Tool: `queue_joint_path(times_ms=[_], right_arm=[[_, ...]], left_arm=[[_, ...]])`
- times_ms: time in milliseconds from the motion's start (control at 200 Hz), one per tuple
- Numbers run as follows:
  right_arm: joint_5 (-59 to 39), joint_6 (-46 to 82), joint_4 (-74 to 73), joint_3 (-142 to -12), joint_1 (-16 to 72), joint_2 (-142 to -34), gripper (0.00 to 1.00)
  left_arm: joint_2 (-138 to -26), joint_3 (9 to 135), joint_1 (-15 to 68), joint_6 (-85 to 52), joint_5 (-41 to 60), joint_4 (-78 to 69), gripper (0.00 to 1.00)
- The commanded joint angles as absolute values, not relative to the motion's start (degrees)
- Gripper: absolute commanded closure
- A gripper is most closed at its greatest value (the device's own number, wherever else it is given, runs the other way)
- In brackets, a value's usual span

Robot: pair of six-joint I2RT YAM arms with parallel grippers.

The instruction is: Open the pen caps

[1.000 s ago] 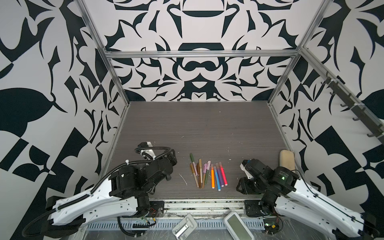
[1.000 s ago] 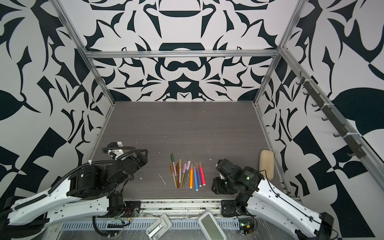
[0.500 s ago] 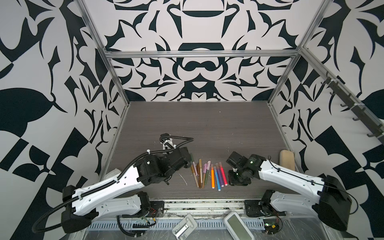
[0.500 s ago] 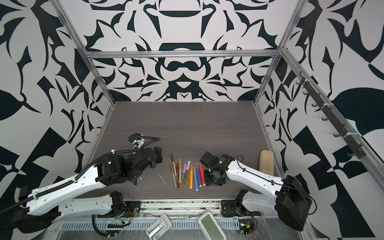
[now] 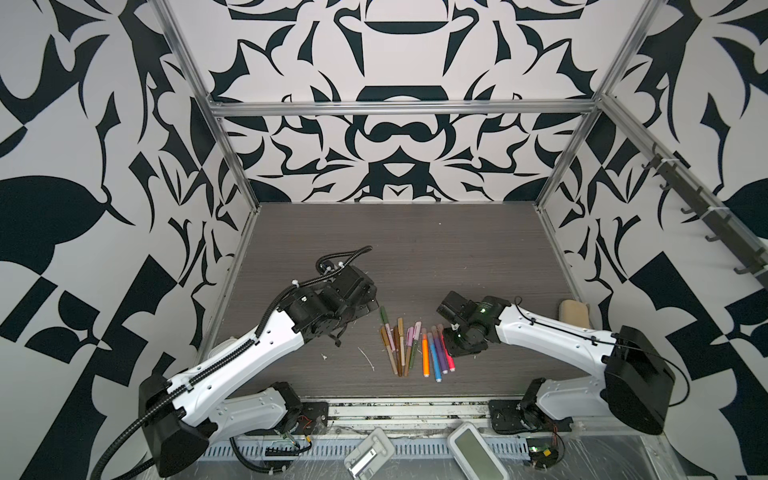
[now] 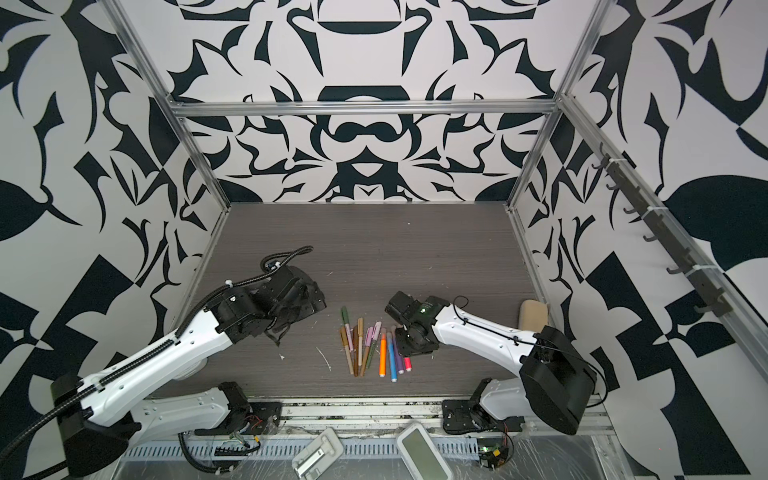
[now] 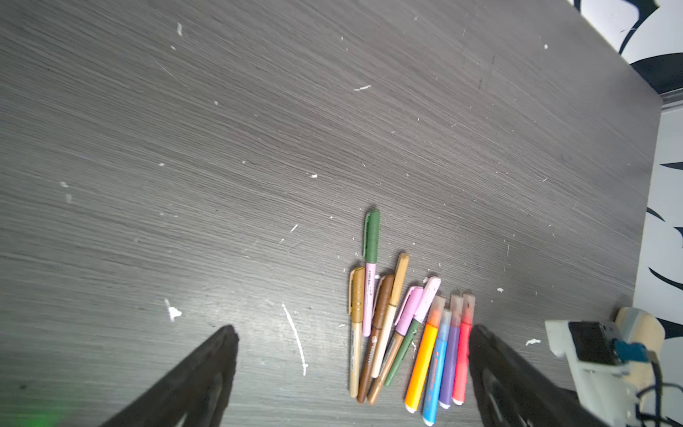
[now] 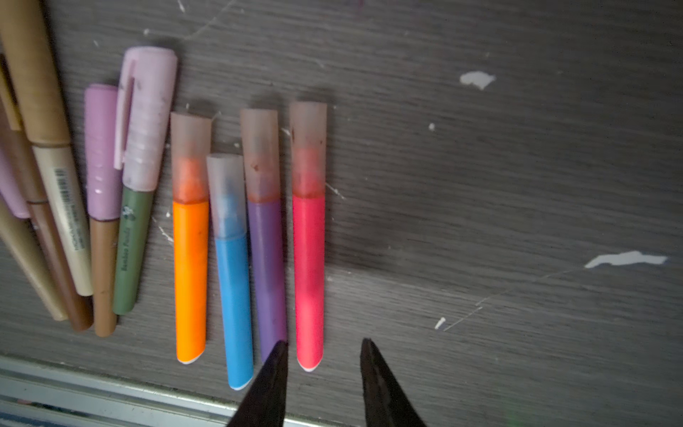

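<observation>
**A:** In both top views, where are the pens [image 5: 415, 349]?

**B:** They lie bunched on the dark table [image 5: 415, 249], near its front edge and between the two arms. The pen caps [image 6: 376, 330] are on and point to the far side. The left gripper [image 5: 357, 303] hangs just left of the bunch. The right gripper [image 6: 409, 347] is down at its right edge, by the pink-red pen [image 6: 407, 363]. A beige block [image 5: 575, 311] lies by the right wall.

**A:** And the left wrist view?

**B:** Its fingers [image 7: 207, 369] stand wide apart above the table, gripping nothing. Most of the bunch shows between them.

**A:** The right wrist view?

**B:** There the fingers [image 8: 377, 377] are partly apart, not clamped. The pink-red pen's near end lies between the tips, closer to the tip that overlaps the purple pen [image 8: 266, 266]. Its translucent cap is on, at the far end.
</observation>
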State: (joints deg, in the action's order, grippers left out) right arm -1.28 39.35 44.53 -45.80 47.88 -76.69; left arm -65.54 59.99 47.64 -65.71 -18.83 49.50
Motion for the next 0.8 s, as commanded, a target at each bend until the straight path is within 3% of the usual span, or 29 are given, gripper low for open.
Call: queue_joint_path(times_ms=[0,440,795], right_arm=[[0.1,38.8,46.7,-46.9,48.1,-76.5,0.64],[-5.0,40.8,40.3,-42.4,48.5,-80.3,0.66],[1.3,43.8,45.8,-40.4,48.8,-80.7,0.67]], left_arm=[[-69.8,61.5,44.4,-64.9,-9.3,50.0,0.02],[-78.3,65.6,39.4,-59.0,-3.0,49.5,0.01],[-80.2,66.4,39.1,-58.8,-2.9,49.2,0.01]])
